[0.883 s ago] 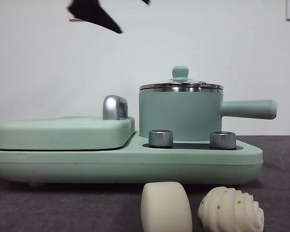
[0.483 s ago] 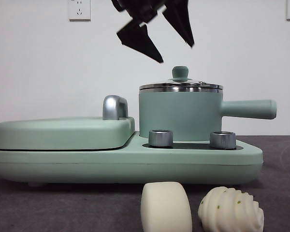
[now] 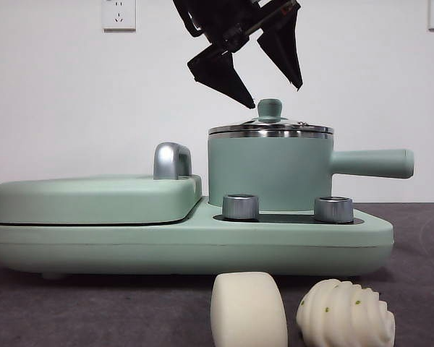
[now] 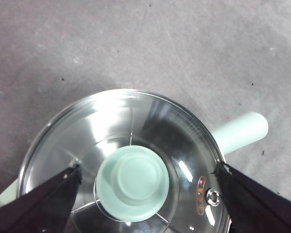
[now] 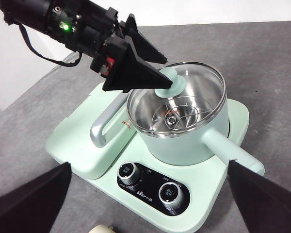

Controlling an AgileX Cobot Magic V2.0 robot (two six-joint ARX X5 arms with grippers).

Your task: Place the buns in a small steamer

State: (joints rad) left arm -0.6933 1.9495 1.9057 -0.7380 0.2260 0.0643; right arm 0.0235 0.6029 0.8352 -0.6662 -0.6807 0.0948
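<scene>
The fingers of the left gripper point(image 3: 272, 95) are spread wide, their black tips pointing down on either side of the green knob point(image 3: 269, 109) without touching it. The arm comes in from the top of the front view, tilted, its dark body slanting toward the 11 o'clock side. In the left wrist view the knob point(image 4: 132, 182) sits centered between the two fingers, with the glass lid point(image 4: 136, 126) filling the space below.

The steamer point(image 3: 270, 170) stands on the right half of the green cooker base point(image 3: 188, 242), its lid on and its straight handle point(image 3: 372, 163) pointing to 3 o'clock. At 9 o'clock from it lies the flat griddle point(image 3: 94, 199) with its chrome handle point(image 3: 171, 160).

The right gripper point(image 5: 145, 194) hangs well back from the cooker, fingers spread wide and holding nothing.

On the grey worktop point(image 3: 94, 303) in front of the base, the smooth bun point(image 3: 248, 309) stands just beside the ridged bun point(image 3: 346, 314), which lies at its 3 o'clock.
</scene>
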